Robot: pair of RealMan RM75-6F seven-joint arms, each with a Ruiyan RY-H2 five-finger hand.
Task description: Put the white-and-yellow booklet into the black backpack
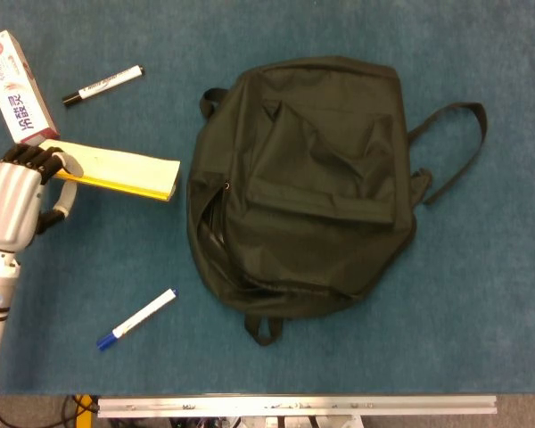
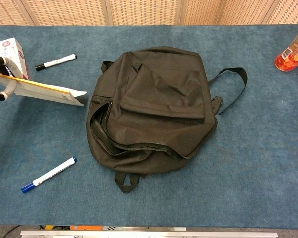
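The white-and-yellow booklet point(image 1: 116, 169) point(image 2: 44, 91) hangs tilted above the table at the left, its free end sloping down toward the backpack. My left hand point(image 1: 13, 201) point(image 2: 1, 79) grips its left end between thumb and fingers. The black backpack point(image 1: 308, 178) point(image 2: 154, 106) lies flat in the middle of the blue table, with its zipper gaping along the left and front side. My right hand is in neither view.
A white-and-pink box point(image 1: 18, 89) point(image 2: 12, 54) and a black-capped marker point(image 1: 102, 85) point(image 2: 56, 61) lie behind the booklet. A blue-capped marker point(image 1: 136, 318) point(image 2: 47, 174) lies near the front left. An orange-filled bottle point(image 2: 293, 47) stands at the far right.
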